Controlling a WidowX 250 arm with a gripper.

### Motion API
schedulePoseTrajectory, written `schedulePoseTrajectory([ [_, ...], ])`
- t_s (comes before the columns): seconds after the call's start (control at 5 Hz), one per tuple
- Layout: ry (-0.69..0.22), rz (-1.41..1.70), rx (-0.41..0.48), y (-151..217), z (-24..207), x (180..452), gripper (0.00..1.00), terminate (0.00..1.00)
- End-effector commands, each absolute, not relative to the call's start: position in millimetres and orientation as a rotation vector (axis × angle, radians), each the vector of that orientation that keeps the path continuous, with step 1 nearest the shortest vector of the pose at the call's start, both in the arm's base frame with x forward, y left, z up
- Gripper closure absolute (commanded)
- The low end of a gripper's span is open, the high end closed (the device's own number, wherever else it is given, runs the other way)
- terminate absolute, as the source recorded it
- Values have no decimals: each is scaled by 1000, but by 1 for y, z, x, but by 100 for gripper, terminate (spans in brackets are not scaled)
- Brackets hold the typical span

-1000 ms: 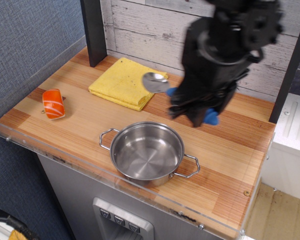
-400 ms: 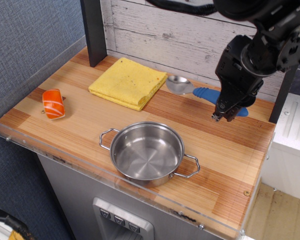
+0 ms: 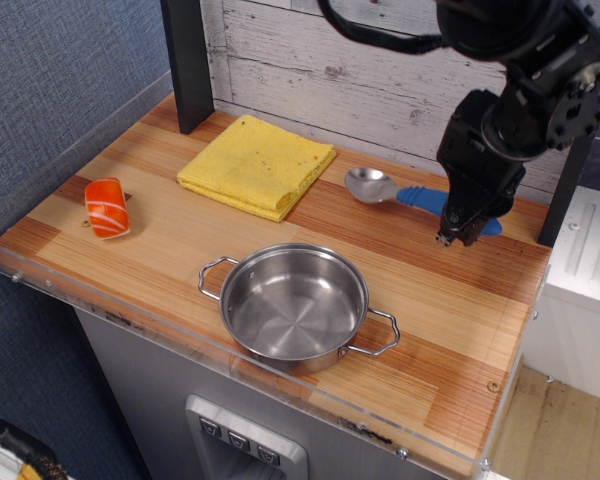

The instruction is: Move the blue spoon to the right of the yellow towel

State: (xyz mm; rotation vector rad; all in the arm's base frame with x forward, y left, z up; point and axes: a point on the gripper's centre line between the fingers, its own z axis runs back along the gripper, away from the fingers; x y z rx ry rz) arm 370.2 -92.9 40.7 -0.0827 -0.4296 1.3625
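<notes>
The blue spoon (image 3: 420, 196) is held low over the wooden counter just right of the yellow towel (image 3: 257, 165). Its shiny bowl points left toward the towel and its blue handle runs right. My gripper (image 3: 458, 236) comes down over the far end of the handle and hides that part. The fingers sit close together around the handle and appear shut on it. A short stub of blue shows past the gripper on the right. A small gap of bare wood separates the towel's right edge from the spoon's bowl.
A steel pot (image 3: 295, 305) with two handles stands at the front middle. An orange sushi-like piece (image 3: 107, 207) lies at the left. A dark post (image 3: 188, 62) stands at the back left. A clear plastic rim (image 3: 230, 365) lines the counter's front edge.
The gripper carried the spoon from above the towel's right edge rightward and down toward the counter. Since 0.4 s ago, gripper and spoon have shifted slightly further right together.
</notes>
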Motion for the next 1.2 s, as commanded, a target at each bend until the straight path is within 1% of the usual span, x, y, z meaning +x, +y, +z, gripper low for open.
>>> schedulePoseTrajectory([
  [0.0, -416, 1369, -126, -97, 44, 387, 100, 0],
  [0.2, -383, 1396, -210, -94, 36, 384, 100, 0],
  [0.4, -377, 1379, -248, -97, 31, 386, 100, 0],
  [0.6, -369, 1356, -283, -98, 30, 386, 0, 0],
  [0.8, -368, 1337, -294, -98, 33, 387, 0, 0],
  [1.0, -388, 1332, -308, -97, 42, 388, 0, 0],
])
